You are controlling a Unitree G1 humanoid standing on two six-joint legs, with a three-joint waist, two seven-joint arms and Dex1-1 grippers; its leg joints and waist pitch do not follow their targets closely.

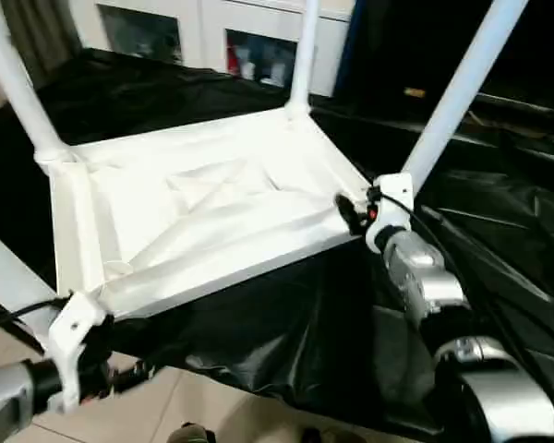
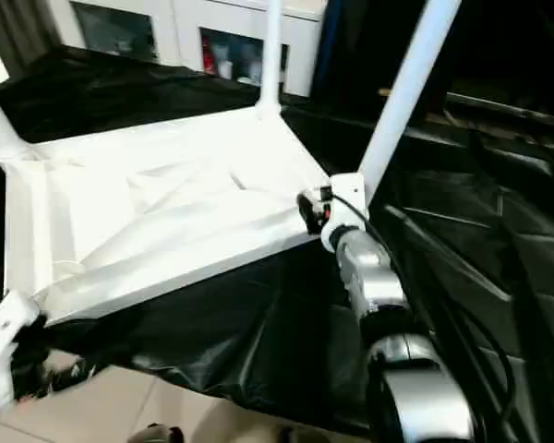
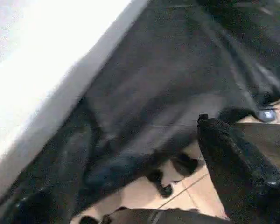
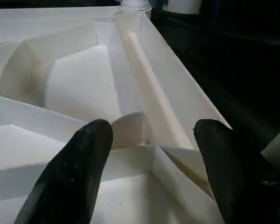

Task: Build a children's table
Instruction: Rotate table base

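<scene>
The children's table (image 1: 203, 217) lies upside down on a surface draped in black plastic sheeting (image 1: 286, 341), ribbed underside facing up, near edge overhanging the sheet's drop toward the tiled floor (image 1: 166, 411). White tube legs stand in the corner sockets: far-left leg (image 1: 18, 88), far-middle leg (image 1: 303, 55), right-hand leg (image 1: 462, 88) slanting up and outward, and a near-left leg (image 1: 5, 277) running off the picture edge. Right gripper (image 4: 151, 154) sits at the table's near-right corner, just beside the base of the right-hand leg; black fingers (image 4: 79, 168) partly open above the ribs, nothing between them, silver forearm (image 1: 425, 277) trailing back toward the robot. Left gripper (image 1: 74, 355) hangs low at the table's near-left corner, below the rim, beside the sheet's hanging edge; one black finger (image 3: 238, 172) shows in the left wrist view against the sheet and floor, no object at it; its jaws are opening wide. White cabinets (image 1: 212, 37) behind.
</scene>
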